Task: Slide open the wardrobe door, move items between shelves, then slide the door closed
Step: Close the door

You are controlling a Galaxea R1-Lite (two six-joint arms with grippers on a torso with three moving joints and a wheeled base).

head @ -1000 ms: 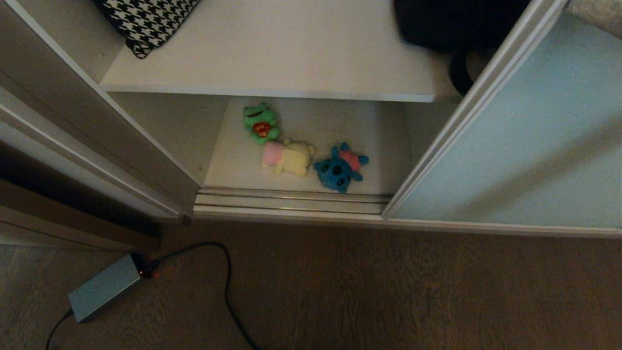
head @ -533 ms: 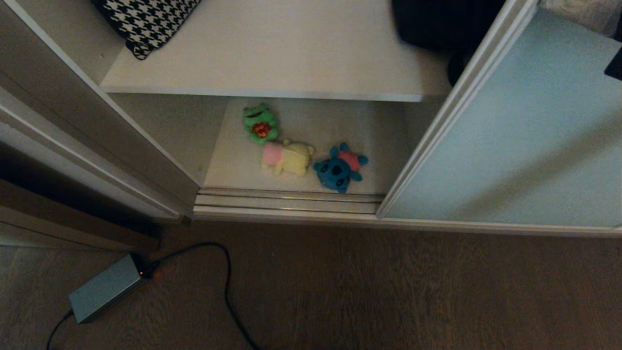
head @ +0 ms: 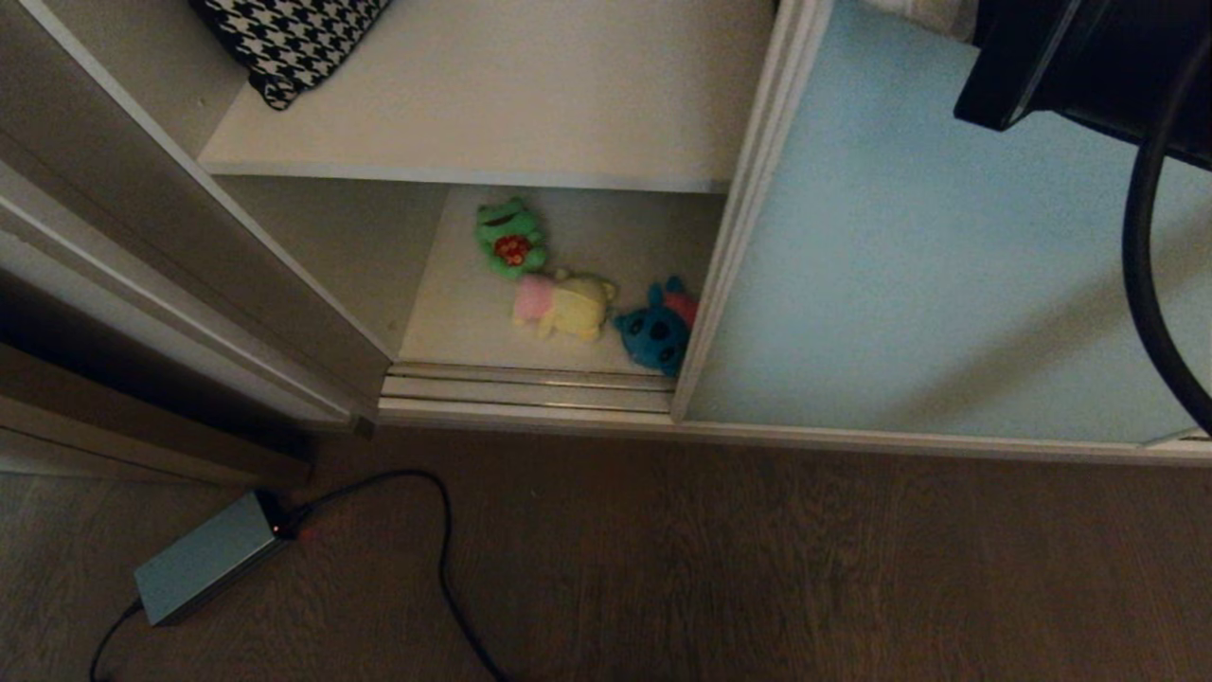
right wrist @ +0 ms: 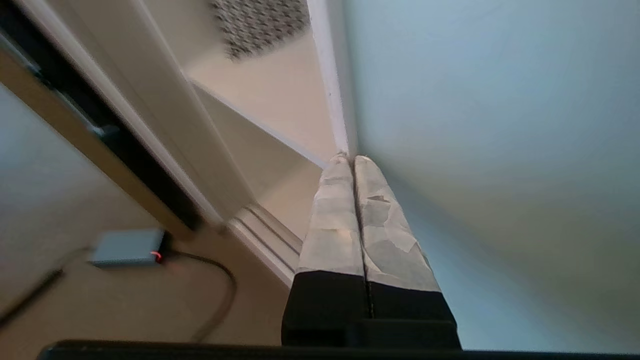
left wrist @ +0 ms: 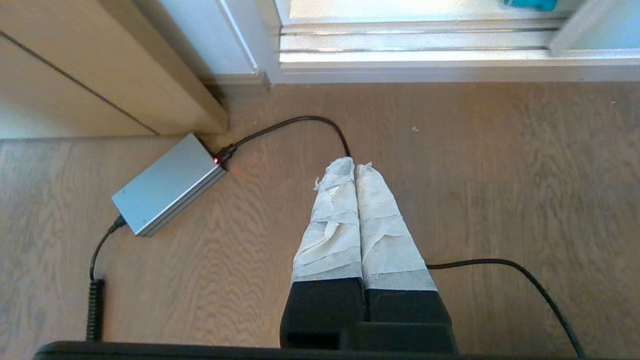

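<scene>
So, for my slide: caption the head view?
Sliding wardrobe door half covering the blue plush on the lower shelf.

Right arm [head: 1079, 66] raised, dark housing at upper right of head view, black cable looping down beside it. Right gripper [right wrist: 348, 161] pointing forward and down, taped fingers [right wrist: 380, 210] pressed flat together (no gap visible). Left gripper [left wrist: 355, 167] angled downward, taped fingers [left wrist: 332, 220] likewise closed, holding nothing.

A home bedroom: a wardrobe with a sliding door [head: 909, 284], shelves [head: 492, 104] holding plush toys [head: 563, 305], over wood floor [head: 757, 568].
</scene>
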